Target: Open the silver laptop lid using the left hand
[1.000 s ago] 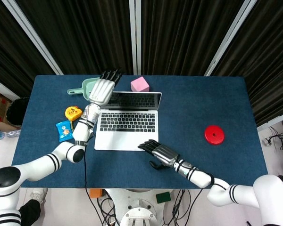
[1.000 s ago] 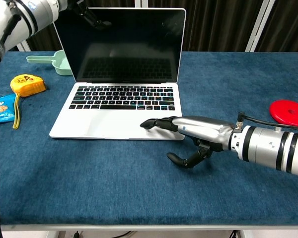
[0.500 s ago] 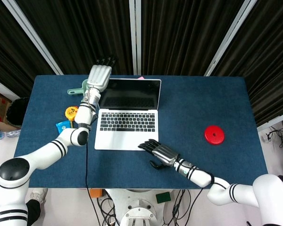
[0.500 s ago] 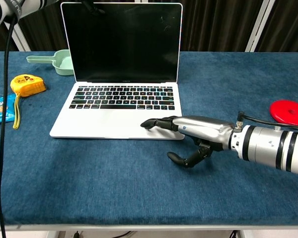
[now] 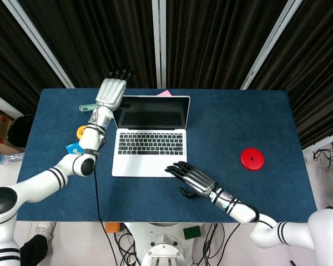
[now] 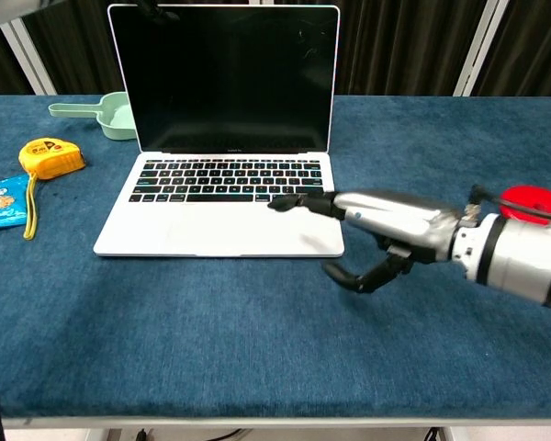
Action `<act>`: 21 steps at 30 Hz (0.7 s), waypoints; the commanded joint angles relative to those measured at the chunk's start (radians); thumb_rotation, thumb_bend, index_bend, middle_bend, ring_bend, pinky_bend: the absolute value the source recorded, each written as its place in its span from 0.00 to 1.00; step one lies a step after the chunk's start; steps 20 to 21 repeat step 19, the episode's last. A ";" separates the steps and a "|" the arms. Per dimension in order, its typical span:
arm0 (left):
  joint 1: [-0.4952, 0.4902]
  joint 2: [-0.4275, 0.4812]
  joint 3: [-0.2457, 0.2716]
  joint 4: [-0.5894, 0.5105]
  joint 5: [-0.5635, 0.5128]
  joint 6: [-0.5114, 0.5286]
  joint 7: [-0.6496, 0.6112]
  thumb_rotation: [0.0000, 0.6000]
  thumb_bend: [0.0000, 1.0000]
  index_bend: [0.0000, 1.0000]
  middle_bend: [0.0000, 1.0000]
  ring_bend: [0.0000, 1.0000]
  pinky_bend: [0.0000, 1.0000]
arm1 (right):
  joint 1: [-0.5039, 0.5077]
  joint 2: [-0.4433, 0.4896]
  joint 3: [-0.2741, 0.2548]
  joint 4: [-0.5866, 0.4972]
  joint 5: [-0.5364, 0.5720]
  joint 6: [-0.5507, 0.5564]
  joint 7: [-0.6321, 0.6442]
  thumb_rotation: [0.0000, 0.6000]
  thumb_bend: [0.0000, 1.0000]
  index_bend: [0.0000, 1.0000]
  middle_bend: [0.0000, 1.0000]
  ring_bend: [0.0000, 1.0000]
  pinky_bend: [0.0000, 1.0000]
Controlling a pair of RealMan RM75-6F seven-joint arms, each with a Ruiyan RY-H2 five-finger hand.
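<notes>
The silver laptop [image 5: 150, 145] stands open in the middle of the blue table, its dark screen [image 6: 225, 78] close to upright above the keyboard [image 6: 230, 180]. My left hand [image 5: 110, 91] is flat with fingers stretched out, just left of the lid's top left corner; whether it touches the lid I cannot tell. It holds nothing. My right hand [image 5: 188, 178] hovers over the laptop's front right corner, fingers extended over the palm rest and thumb curled below, empty; the chest view shows this right hand [image 6: 376, 220] lifted off the surface.
A green scoop [image 6: 106, 112], a yellow tape measure [image 6: 48, 154] and a blue snack packet [image 6: 0, 200] lie left of the laptop. A red disc [image 5: 251, 158] sits at the right. A pink block [image 5: 164, 93] peeks from behind the lid.
The lid swung back from tilted to nearly upright. My left hand moved back and to the left off the lid's corner. My right hand lifted off the palm rest and shifted slightly right.
</notes>
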State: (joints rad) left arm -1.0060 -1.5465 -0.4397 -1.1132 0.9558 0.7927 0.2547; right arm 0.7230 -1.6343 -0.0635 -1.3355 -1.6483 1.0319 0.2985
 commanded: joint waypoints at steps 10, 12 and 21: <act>0.493 0.319 0.281 -0.520 0.256 0.466 -0.107 1.00 0.26 0.10 0.04 0.00 0.04 | -0.310 0.364 -0.083 -0.296 0.021 0.372 -0.333 1.00 0.48 0.00 0.03 0.00 0.00; 0.570 0.315 0.340 -0.516 0.315 0.560 -0.114 1.00 0.25 0.10 0.04 0.00 0.04 | -0.370 0.404 -0.096 -0.297 0.023 0.443 -0.349 1.00 0.48 0.00 0.03 0.00 0.00; 0.799 0.294 0.484 -0.446 0.453 0.817 -0.153 1.00 0.26 0.11 0.04 0.00 0.04 | -0.535 0.458 -0.111 -0.223 0.037 0.621 -0.290 1.00 0.48 0.00 0.03 0.00 0.00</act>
